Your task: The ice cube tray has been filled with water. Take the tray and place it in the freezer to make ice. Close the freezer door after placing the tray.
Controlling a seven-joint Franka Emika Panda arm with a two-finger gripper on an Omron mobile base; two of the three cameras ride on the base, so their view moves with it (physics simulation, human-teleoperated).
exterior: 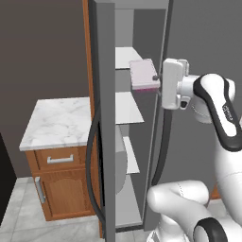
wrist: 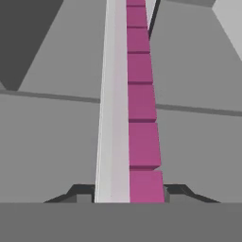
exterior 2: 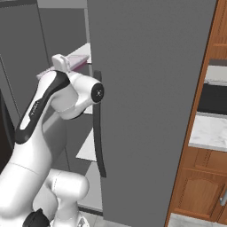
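Claw (wrist: 128, 189) pinches thin pink-celled ice cube tray (wrist: 130, 108) before grey freezer (exterior: 137, 28).

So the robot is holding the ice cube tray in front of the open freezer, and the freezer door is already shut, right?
Not quite. The gripper does hold the ice cube tray at the freezer, but the freezer door stands open, as the left base view shows.

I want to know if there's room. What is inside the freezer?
White shelves in the freezer, with the ice cube tray in the shut gripper near the top one. The door hides the left part.
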